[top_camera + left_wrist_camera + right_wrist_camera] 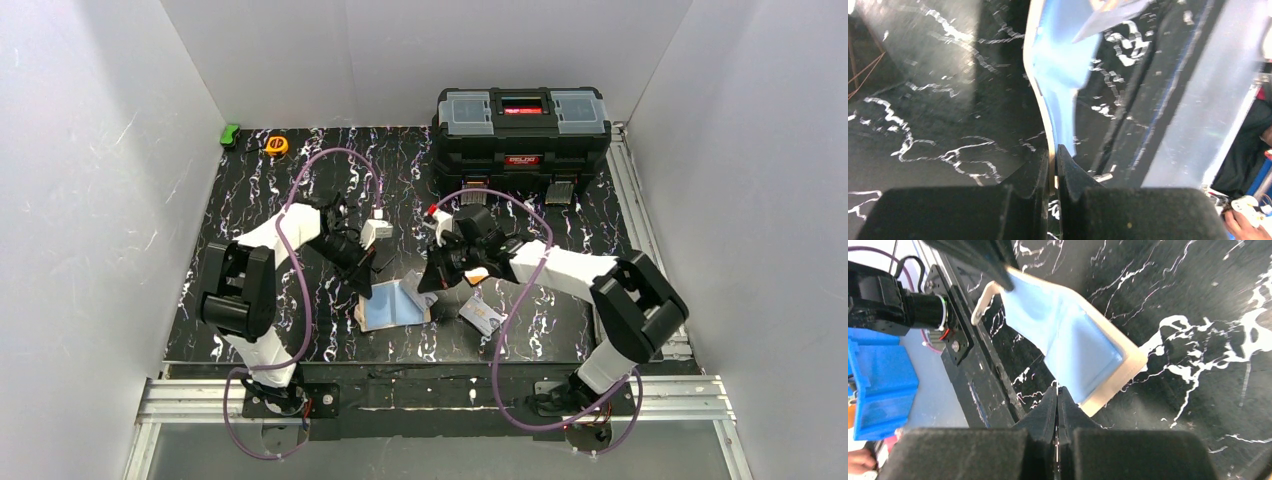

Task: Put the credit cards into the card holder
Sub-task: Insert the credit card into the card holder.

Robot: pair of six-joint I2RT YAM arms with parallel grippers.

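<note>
The card holder (395, 305) lies open on the black marbled table, cream outside and light blue inside. My left gripper (368, 275) is shut on its cream edge (1040, 100), which runs up between the jaws (1053, 155). My right gripper (1058, 390) is shut on a thin silver-grey card (1113, 17), seen edge-on in the right wrist view, its tip at the holder's blue pocket (1073, 340). In the top view the right gripper (432, 280) is at the holder's right side. A silver-white card (483, 315) lies flat to the right. An orange card (478, 272) shows beneath the right wrist.
A big black toolbox (521, 130) stands at the back right. A yellow tape measure (276, 145) and a small green object (230, 134) sit at the back left corner. The table's near edge and metal rail (430, 395) run just below the holder.
</note>
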